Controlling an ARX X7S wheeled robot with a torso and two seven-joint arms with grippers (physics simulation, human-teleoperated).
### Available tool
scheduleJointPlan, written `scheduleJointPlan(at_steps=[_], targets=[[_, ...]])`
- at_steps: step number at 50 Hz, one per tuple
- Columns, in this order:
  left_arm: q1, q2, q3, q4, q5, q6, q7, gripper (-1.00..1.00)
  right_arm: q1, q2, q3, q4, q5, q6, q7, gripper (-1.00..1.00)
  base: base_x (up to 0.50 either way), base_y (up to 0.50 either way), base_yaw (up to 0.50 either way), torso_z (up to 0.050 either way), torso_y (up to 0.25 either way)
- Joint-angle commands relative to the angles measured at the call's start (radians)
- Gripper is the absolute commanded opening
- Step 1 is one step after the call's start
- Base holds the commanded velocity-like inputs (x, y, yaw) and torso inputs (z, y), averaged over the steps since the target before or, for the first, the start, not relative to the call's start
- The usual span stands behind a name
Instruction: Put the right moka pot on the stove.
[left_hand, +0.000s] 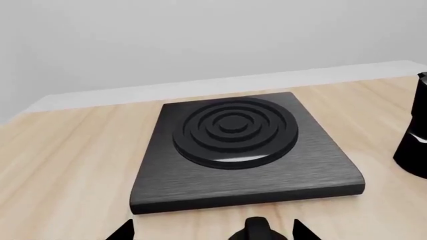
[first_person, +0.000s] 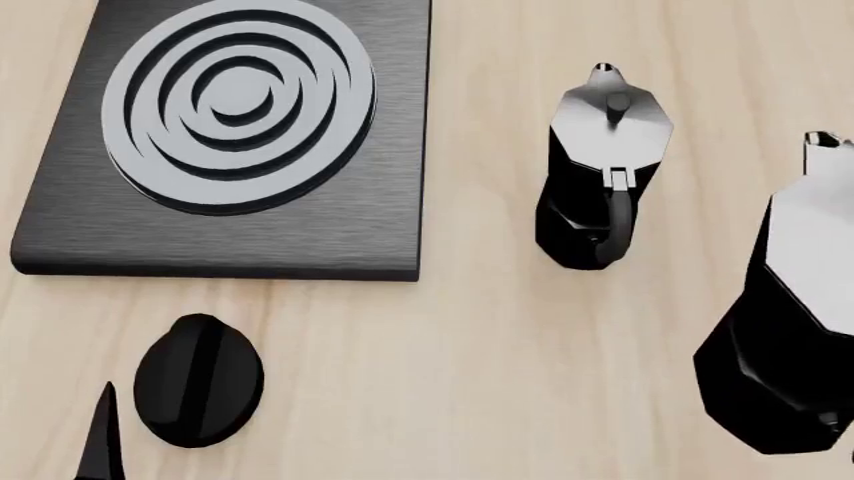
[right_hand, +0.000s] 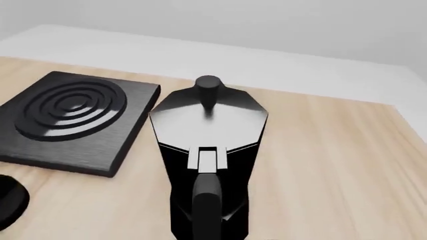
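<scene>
At the far left of the wooden table lies the stove, a flat square black slab with a brushed surface, its round burner of grey concentric rings set in the middle of it and bare on top. Just near of the slab's near edge, and apart from it, a small black oval knob with a raised ridge across it rests on the wood. Beside that knob, at the head view's near left corner, one dark pointed fingertip of the left gripper shows; the left wrist view has two such tips spread to either side of the knob with nothing between them, so the left gripper stands open. To the right of the stove, well clear of its right edge, the left moka pot stands upright on the table, black and faceted, with a silvery octagonal lid, a black knob and a curved handle turned toward the near side. Farther right and nearer, the right moka pot is held up off the wood by the right gripper, cut off by the head view's right edge and apart from its twin. The right wrist view looks down on this pot's lid and handle from just behind; the right gripper's fingers do not show, but it holds the pot.
</scene>
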Motion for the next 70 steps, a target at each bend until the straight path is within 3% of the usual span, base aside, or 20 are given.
scheduleJointPlan(at_steps=[1, 21, 42, 59, 70], targets=[[0.000, -0.004, -0.001, -0.001, -0.004, 0.004, 0.000, 1.00, -0.008, 0.000, 0.008, -0.050, 0.057, -0.030, 0.028, -1.00, 0.00, 0.00, 0.00, 0.000, 0.000], [0.003, -0.008, 0.005, -0.003, -0.001, 0.017, 0.001, 1.00, 0.304, -0.013, -0.260, -0.074, 0.347, 0.030, 0.341, -1.00, 0.00, 0.00, 0.00, 0.001, 0.000], [0.007, -0.013, 0.012, -0.006, 0.000, 0.028, 0.001, 1.00, 0.629, -0.203, -0.651, -0.073, 0.524, 0.126, 0.682, -1.00, 0.00, 0.00, 0.00, 0.000, 0.000], [0.001, -0.019, 0.010, 0.006, -0.015, 0.024, 0.000, 1.00, 0.768, -0.288, -0.881, -0.067, 0.469, 0.121, 0.792, -1.00, 0.00, 0.00, 0.00, 0.001, 0.001], [0.005, -0.021, 0.015, 0.002, -0.011, 0.034, 0.001, 1.00, 0.841, -0.323, -0.972, -0.023, 0.393, 0.135, 0.786, -1.00, 0.00, 0.00, 0.00, 0.000, 0.001]])
